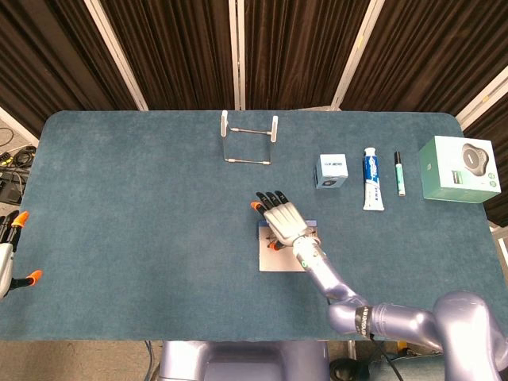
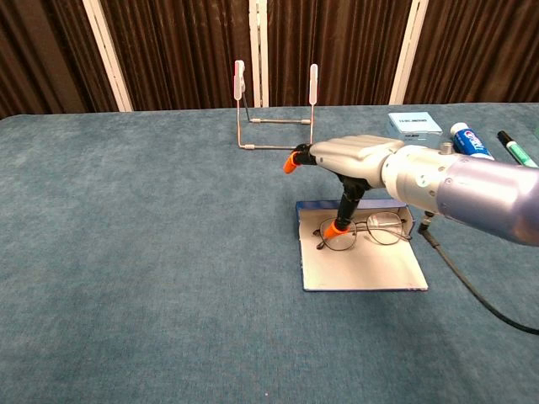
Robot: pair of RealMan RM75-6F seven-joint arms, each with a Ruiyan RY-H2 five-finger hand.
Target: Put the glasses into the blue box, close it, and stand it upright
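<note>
The blue box [image 2: 362, 269] lies open and flat in the middle of the table, its pale inner face up; the head view shows it as a small pale square [image 1: 272, 260]. Thin wire-framed glasses [image 2: 375, 227] rest on its far half, lenses side by side. My right hand [image 2: 354, 156] hovers over them with its fingers stretched flat and the thumb pointing down, its orange tip at the left lens. From above, my right hand [image 1: 282, 218] covers most of the glasses. Only part of my left hand [image 1: 6, 254] shows, at the far left edge, fingers apart and holding nothing.
A wire stand [image 1: 249, 139] with white tips stands behind the box. To the right lie a small pale-blue carton [image 1: 331, 171], a toothpaste tube [image 1: 371, 189], a marker [image 1: 399, 173] and a green carton [image 1: 459, 168]. A cable hangs from my right wrist.
</note>
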